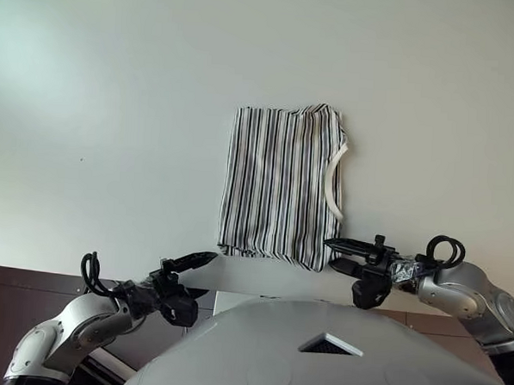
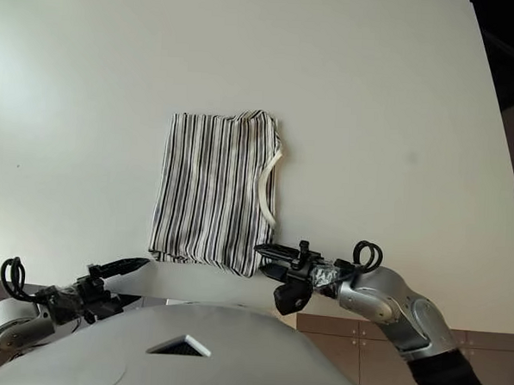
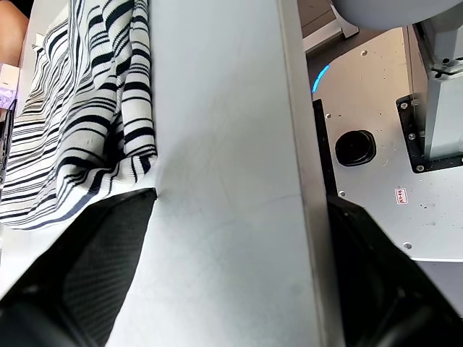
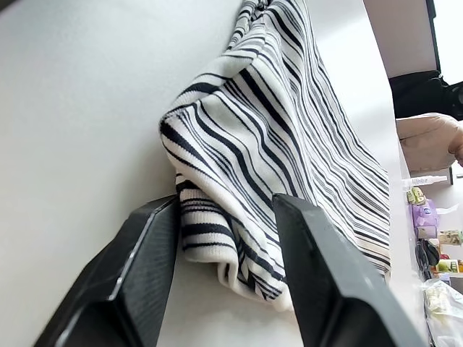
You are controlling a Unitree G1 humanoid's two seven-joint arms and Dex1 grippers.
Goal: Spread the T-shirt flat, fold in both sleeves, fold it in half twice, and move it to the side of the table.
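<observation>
White rectangular tabletop (image 1: 115,107) is carrying a black-and-white striped cotton T-shirt (image 1: 279,189), lying folded into a rectangle near the front edge with its white ribbed collar (image 1: 335,184) facing right. Right gripper (image 1: 333,253) is straddling the shirt's near-right corner, fingers parted, not clamped. Left gripper (image 1: 203,263) is resting wide open, empty, just beside the near-left corner.

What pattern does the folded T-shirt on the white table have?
The folded T-shirt has thin black and white stripes, clearest in the right wrist view.
</observation>
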